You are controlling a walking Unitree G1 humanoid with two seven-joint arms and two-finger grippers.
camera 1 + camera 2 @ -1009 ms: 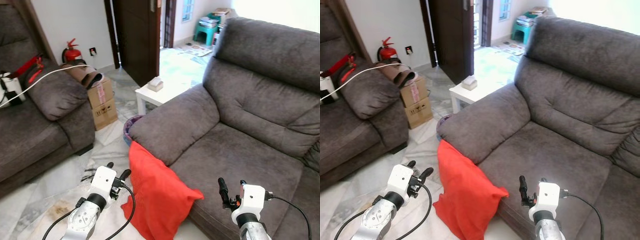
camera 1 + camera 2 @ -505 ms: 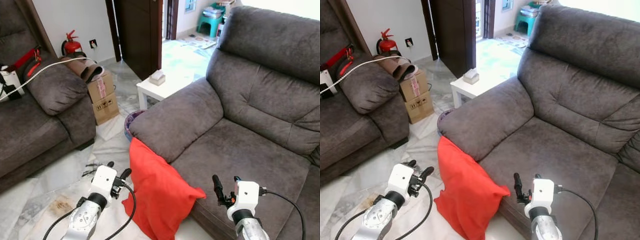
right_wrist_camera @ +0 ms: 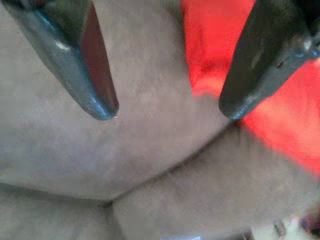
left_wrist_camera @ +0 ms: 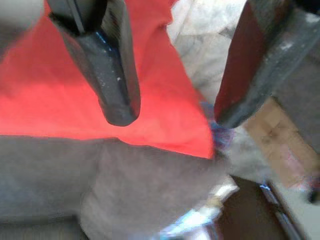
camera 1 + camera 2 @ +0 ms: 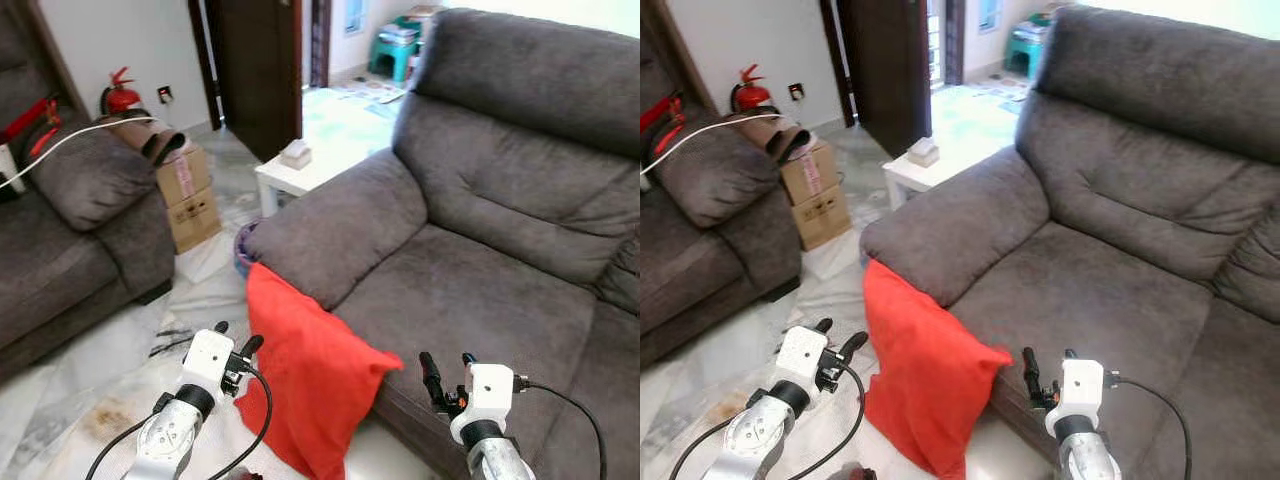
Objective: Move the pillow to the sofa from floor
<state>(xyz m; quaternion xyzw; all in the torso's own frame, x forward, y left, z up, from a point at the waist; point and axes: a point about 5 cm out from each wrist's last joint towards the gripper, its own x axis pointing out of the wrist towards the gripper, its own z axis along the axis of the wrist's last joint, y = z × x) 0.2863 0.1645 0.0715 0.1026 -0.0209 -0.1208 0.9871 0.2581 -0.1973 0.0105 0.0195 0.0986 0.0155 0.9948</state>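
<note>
— Where is the pillow (image 5: 310, 385) sitting right now?

— We are seeing the red pillow standing on the pale floor (image 5: 110, 360), leaning against the front of the grey sofa (image 5: 480, 290), just under the sofa's near armrest. From where we are looking it is lying at about six o'clock, low in the middle.

— And what are our grippers doing?

— We are holding the left gripper (image 5: 234, 340) at about seven o'clock, just beside the pillow's left edge, not touching it. Its two black fingers (image 4: 112, 75) are standing spread apart with nothing between them; the wrist view is looking past them at the red fabric and the grey armrest. We are holding the right gripper (image 5: 446, 372) at about five o'clock, over the front edge of the sofa seat, just right of the pillow. Its fingers (image 3: 90, 70) are also gaping wide and are gripping nothing.

— Anything else around?

— At eleven o'clock we are seeing a cardboard box (image 5: 185, 195), a red fire extinguisher (image 5: 117, 95) and, toward twelve, a small white table (image 5: 290, 180).
</note>
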